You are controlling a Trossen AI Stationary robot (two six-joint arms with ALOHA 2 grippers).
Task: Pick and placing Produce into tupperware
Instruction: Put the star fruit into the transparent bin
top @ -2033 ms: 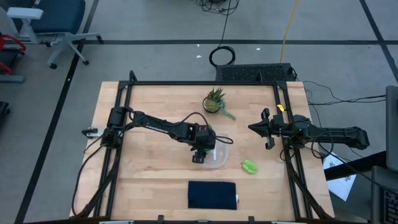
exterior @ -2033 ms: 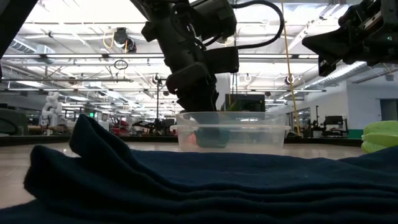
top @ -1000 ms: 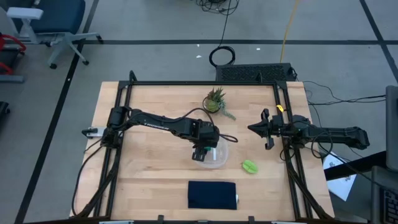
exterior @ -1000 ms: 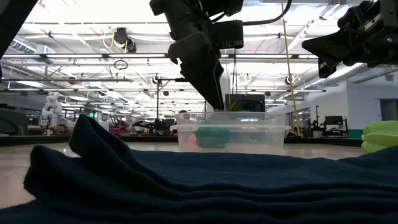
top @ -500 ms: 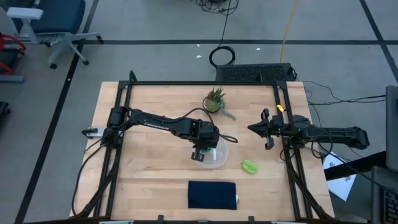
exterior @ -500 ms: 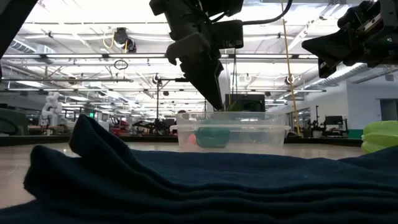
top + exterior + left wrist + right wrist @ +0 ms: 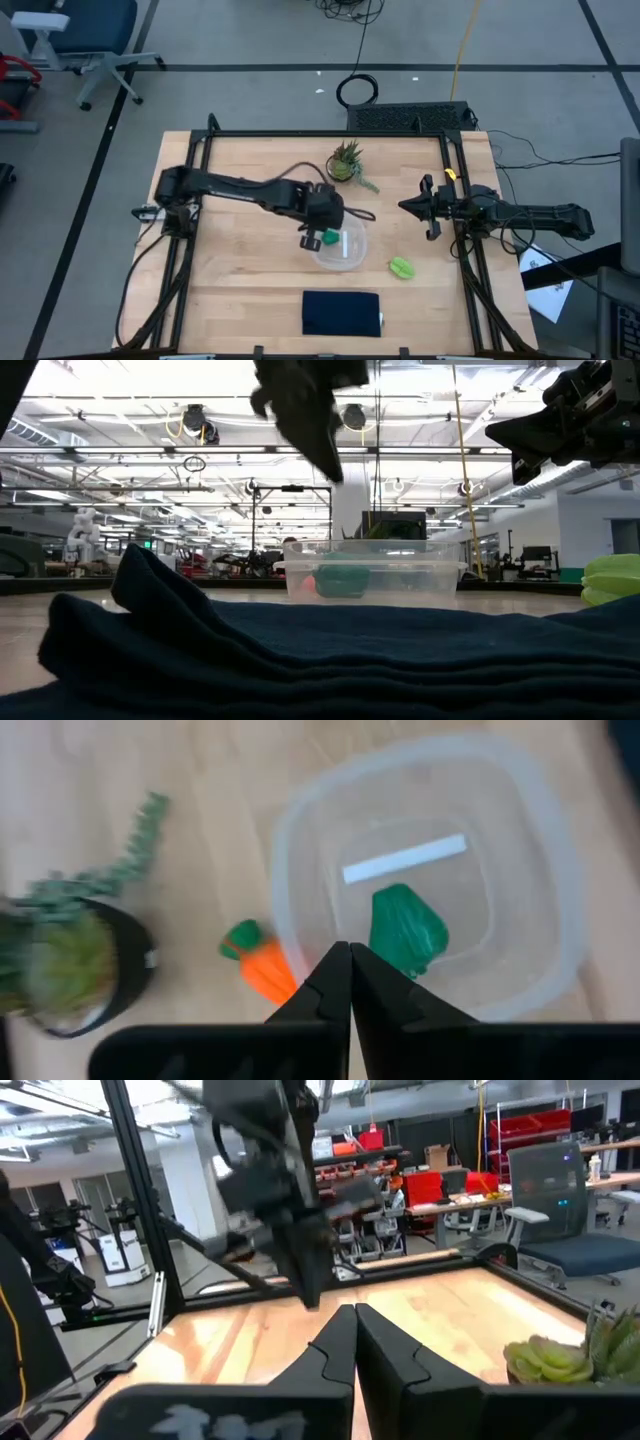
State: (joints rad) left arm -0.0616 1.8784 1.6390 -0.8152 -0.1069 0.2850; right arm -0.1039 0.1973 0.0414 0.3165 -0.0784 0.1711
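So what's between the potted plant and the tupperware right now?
The carrot lies between the potted plant and the tupperware, just outside its wall; the left wrist view shows it.

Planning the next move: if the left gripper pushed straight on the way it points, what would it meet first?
Probably the clear plastic tupperware: the shut left gripper aims at its near rim, beside the dark green lump inside. The gap between them is unclear.

I am operating in a robotics lab or industrial workshop. Evidence: a wooden desk [image 7: 250,280] fenced by a black frame [image 7: 325,132], open ceiling trusses with strip lighting [image 7: 150,455], red storage bins [image 7: 525,1128], office chairs [image 7: 565,1230], and cables on the grey floor [image 7: 357,90].
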